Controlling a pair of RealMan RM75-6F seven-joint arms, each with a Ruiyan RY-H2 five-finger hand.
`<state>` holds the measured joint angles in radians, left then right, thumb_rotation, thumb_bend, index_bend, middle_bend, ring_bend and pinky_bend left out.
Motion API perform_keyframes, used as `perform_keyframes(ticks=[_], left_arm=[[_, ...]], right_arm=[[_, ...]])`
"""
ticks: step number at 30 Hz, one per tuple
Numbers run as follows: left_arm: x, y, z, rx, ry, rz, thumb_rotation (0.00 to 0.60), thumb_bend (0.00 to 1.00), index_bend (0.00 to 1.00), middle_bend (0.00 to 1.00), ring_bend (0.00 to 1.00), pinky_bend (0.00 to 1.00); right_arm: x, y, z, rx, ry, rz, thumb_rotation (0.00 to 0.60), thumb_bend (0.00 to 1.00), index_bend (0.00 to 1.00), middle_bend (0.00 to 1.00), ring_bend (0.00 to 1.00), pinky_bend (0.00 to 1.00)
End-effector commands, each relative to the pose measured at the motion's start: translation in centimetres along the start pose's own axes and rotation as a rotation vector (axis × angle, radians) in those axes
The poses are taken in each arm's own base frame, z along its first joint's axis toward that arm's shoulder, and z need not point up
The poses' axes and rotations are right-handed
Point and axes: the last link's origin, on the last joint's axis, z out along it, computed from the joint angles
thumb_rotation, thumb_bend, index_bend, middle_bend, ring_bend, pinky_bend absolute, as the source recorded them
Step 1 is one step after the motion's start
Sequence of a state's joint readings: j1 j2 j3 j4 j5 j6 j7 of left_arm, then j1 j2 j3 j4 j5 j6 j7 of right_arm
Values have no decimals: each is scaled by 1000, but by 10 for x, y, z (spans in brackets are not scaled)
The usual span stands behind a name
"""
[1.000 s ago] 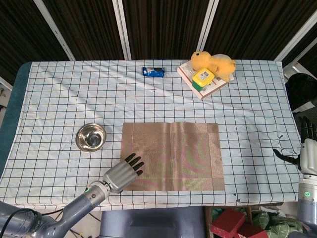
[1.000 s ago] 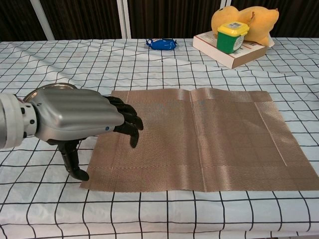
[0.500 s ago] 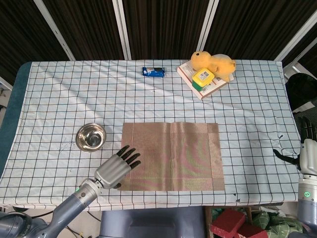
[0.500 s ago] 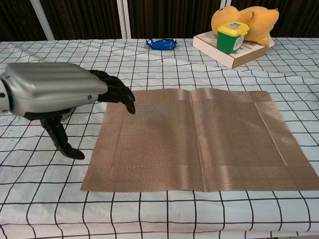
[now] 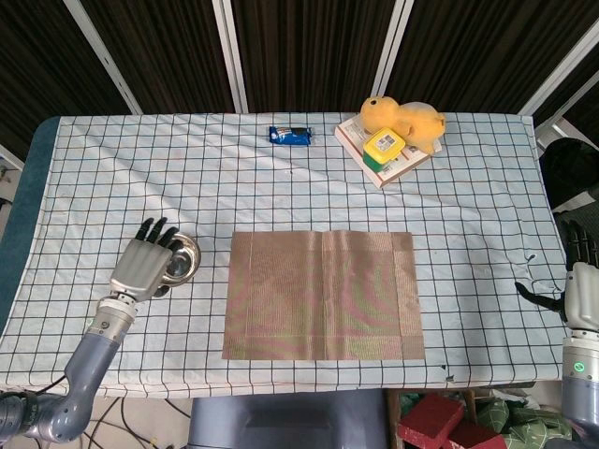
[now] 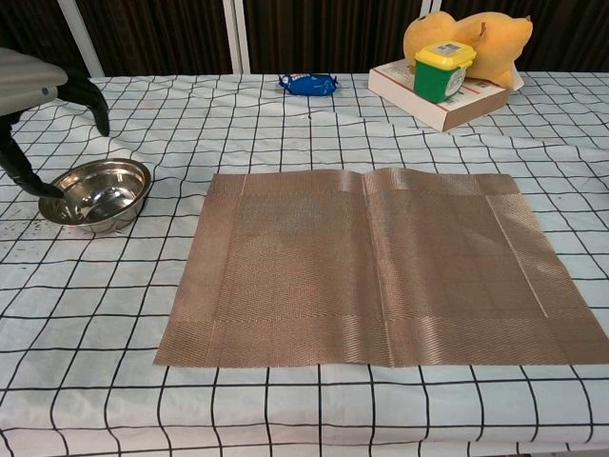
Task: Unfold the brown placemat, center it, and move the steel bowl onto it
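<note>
The brown placemat (image 5: 323,295) (image 6: 381,262) lies unfolded and flat on the checked tablecloth, near the front middle. The steel bowl (image 5: 181,259) (image 6: 100,195) sits upright on the cloth to the mat's left, apart from it. My left hand (image 5: 145,265) (image 6: 43,95) hovers over the bowl's left rim with fingers spread and nothing in it; its thumb hangs beside the rim in the chest view. My right hand (image 5: 582,290) rests off the table's right edge, holding nothing; its fingers are mostly in view.
At the back right a yellow plush toy (image 5: 407,120) and a green tub with a yellow lid (image 5: 385,146) sit on a book (image 5: 393,166). A blue packet (image 5: 289,136) lies at the back middle. Red and green items (image 5: 449,421) sit below the front edge.
My left hand has left the placemat's front left corner and swung left and back, now over the steel bowl. The mat and right hand have not moved.
</note>
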<state>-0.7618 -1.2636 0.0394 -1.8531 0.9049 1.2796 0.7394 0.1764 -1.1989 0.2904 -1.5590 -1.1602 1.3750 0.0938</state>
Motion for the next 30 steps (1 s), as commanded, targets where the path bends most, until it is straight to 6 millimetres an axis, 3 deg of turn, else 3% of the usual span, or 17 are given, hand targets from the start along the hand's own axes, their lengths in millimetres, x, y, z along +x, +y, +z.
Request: perform_keyframes(ticks=[1, 5, 19, 30], left_arm=[[-9, -15, 5, 60, -11, -11, 600, 127, 385, 185, 54, 99], [-19, -24, 9, 97, -31, -17, 600, 127, 403, 186, 54, 99], [-41, -28, 2, 97, -98, 0, 600, 127, 434, 186, 54, 99], [-56, -8, 16, 47, -115, 6, 600, 146, 455, 196, 54, 99]], right_arm=[[0, 0, 0, 1, 0, -1, 600, 50, 0, 0, 0, 157], [0, 0, 0, 0, 3, 1, 600, 50, 0, 0, 0, 157], [1, 0, 0, -2, 3, 4, 600, 50, 0, 0, 0, 157], [1, 0, 0, -2, 3, 3, 600, 50, 0, 0, 0, 157]])
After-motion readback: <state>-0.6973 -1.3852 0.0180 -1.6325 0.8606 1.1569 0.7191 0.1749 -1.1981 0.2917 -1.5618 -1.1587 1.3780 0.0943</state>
